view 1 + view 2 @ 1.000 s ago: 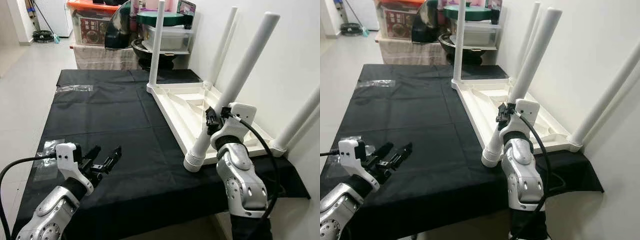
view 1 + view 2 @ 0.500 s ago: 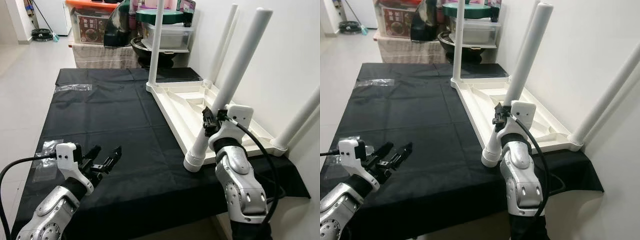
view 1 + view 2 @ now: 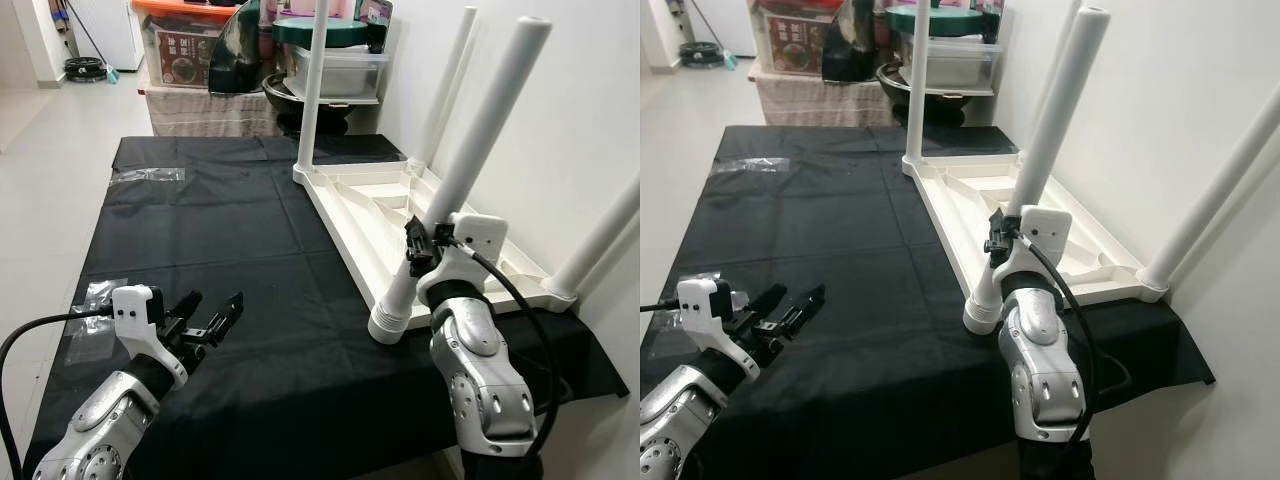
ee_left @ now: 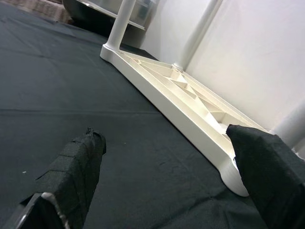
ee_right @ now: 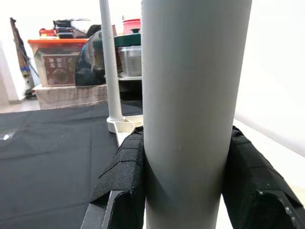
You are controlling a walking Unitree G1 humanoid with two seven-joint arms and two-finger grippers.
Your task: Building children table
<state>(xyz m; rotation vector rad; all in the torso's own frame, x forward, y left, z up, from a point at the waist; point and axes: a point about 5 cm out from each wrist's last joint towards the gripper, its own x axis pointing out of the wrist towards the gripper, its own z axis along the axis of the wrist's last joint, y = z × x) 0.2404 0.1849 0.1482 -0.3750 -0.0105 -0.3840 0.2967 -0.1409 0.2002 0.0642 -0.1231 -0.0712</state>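
Note:
A white children's table (image 3: 385,215) lies upside down on a black cloth (image 3: 220,240), close to the right wall, with its legs pointing up. The near leg (image 3: 470,160) leans to the right, and its ribbed base (image 3: 388,322) rests at the table's near corner. My right gripper (image 3: 425,245) is shut on this leg low down. In the right wrist view the fingers (image 5: 124,167) press both sides of the leg (image 5: 190,95). My left gripper (image 3: 210,315) hovers open over the cloth at the near left, and the left wrist view shows the table's frame (image 4: 181,95) ahead of it.
Storage boxes and plastic containers (image 3: 200,50) are stacked beyond the cloth's far end. A white wall (image 3: 580,120) runs along the right. A clear plastic bag (image 3: 95,295) lies at the cloth's left edge, and tiled floor (image 3: 50,150) extends to the left.
The top of the gripped leg has swung slightly left, so it stands a little more upright, and my right wrist moved with it. The left arm has not moved.

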